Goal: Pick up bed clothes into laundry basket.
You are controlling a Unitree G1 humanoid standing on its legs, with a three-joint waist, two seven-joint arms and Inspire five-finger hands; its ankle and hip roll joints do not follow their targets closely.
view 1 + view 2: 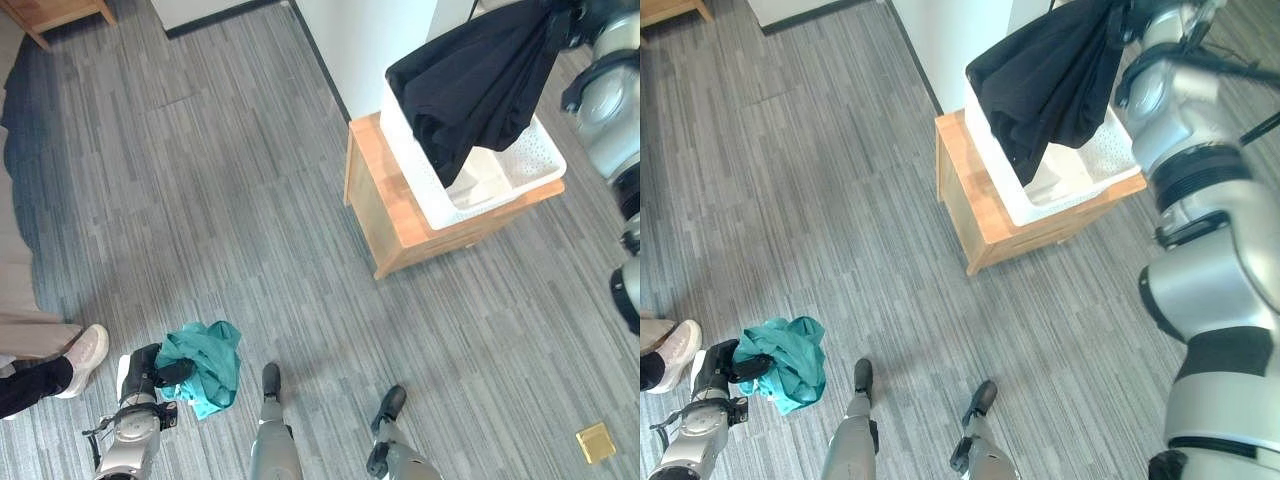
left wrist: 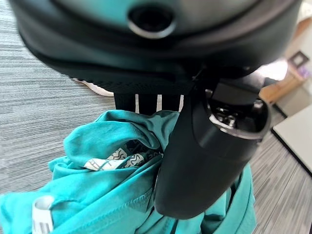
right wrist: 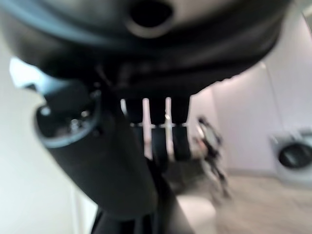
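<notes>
A teal garment (image 1: pixel 205 365) hangs bunched well above the floor at the lower left, and my left hand (image 1: pixel 150 368) is shut on it. In the left wrist view the thumb (image 2: pixel 204 156) presses into the teal cloth (image 2: pixel 97 195). At the upper right, a black garment (image 1: pixel 480 80) hangs over the white laundry basket (image 1: pixel 530 160), its lower end dipping inside. My right hand (image 1: pixel 1130 22) is shut on the garment's top. In the right wrist view the fingers (image 3: pixel 158 141) curl beside the thumb, with dark cloth (image 3: pixel 146 222) below them.
The basket stands on a low wooden table (image 1: pixel 385 215) next to a white wall (image 1: pixel 370 40). A person's shoe (image 1: pixel 85 355) and dark trouser leg are at the left edge beside my left hand. A brass floor plate (image 1: pixel 596 441) lies at the lower right.
</notes>
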